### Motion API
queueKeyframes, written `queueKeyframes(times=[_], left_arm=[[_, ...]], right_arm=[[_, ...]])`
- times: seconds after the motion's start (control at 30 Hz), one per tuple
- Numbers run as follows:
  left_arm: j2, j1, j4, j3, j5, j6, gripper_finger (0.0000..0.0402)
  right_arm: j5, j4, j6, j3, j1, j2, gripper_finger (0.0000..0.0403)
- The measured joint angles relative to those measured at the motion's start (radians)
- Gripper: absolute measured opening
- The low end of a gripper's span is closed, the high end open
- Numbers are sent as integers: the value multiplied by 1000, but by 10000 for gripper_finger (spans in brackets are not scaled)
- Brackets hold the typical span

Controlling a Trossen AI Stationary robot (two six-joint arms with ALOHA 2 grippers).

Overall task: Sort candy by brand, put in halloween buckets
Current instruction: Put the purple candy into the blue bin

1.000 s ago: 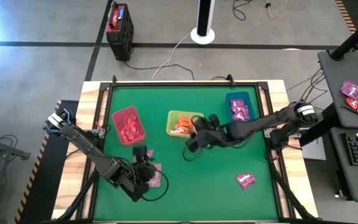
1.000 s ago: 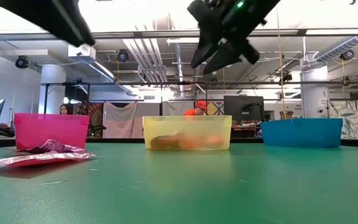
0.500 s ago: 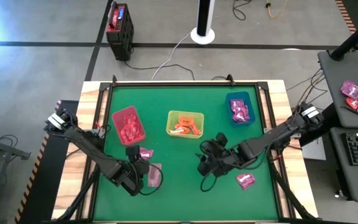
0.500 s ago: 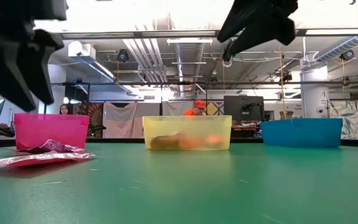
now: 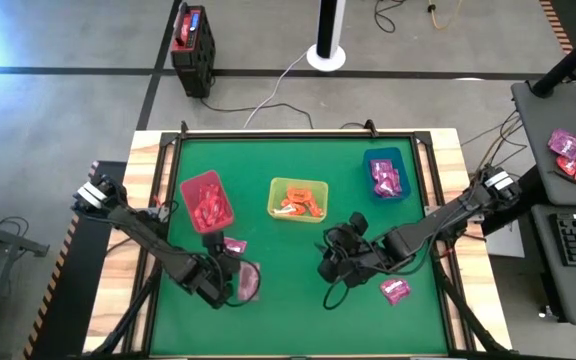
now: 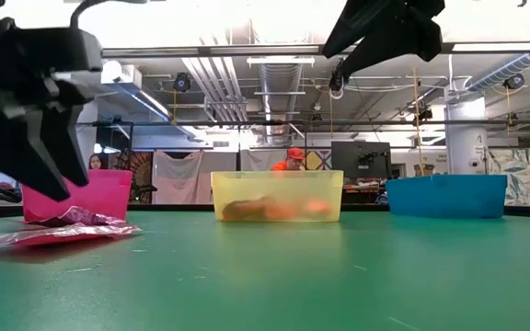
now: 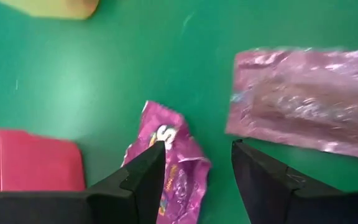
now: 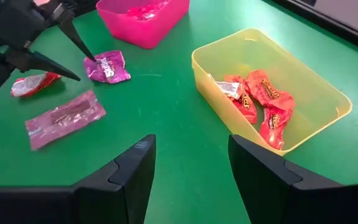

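Observation:
Two candy packets lie flat on the green mat near the red bucket [image 5: 206,200]: a shiny magenta one [image 7: 173,163] and a longer dull pink one [image 7: 306,112]. My left gripper [image 7: 197,146] hangs open low over them, one finger by the magenta packet [image 8: 107,66]. I cannot tell whether it touches the packet. A small red packet [image 8: 33,84] lies by that arm. My right gripper [image 8: 191,142] stays open in the air at mid-table [image 5: 328,268]. Another magenta packet [image 5: 395,290] lies to its right. The yellow bucket [image 8: 272,81] holds orange candy. The blue bucket [image 5: 386,172] holds magenta candy.
The three buckets stand in a row across the mat's far half. A raised frame [image 5: 298,135] borders the green mat. Bare mat lies between the two grippers and along the near edge.
My left gripper has sunk toward the two packets near the red bucket, turning a little on the way. My right gripper has swung from beside the yellow bucket toward the table's near edge, then kept still. The packets have stayed where they were.

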State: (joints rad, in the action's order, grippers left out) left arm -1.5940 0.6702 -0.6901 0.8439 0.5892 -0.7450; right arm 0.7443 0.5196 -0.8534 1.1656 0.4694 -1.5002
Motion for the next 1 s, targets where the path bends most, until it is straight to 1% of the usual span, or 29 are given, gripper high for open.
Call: queueKeyframes(times=[0.1, 0.3, 0.47, 0.73, 0.8, 0.87, 1.0], left_arm=[[0, -4, 3, -29, 5, -32, 164], [0, -4, 72, -81, -3, -39, 155], [0, -4, 111, -102, -4, -39, 152], [1, -5, 152, -145, -3, -71, 148], [1, -5, 152, -146, -3, -75, 133], [1, -5, 150, -145, -2, -74, 108], [1, -5, 149, -140, 1, -60, 28]], right_arm=[[15, 0, -3, -3, 0, 0, 194], [19, 0, -3, -6, 0, -1, 194], [42, -1, -3, -8, 0, -1, 194], [43, -1, -3, -8, 0, -1, 194], [43, -1, -3, -8, 0, -1, 194], [43, -1, -3, -8, 0, -1, 194], [44, -2, -3, -8, 0, -1, 194]])
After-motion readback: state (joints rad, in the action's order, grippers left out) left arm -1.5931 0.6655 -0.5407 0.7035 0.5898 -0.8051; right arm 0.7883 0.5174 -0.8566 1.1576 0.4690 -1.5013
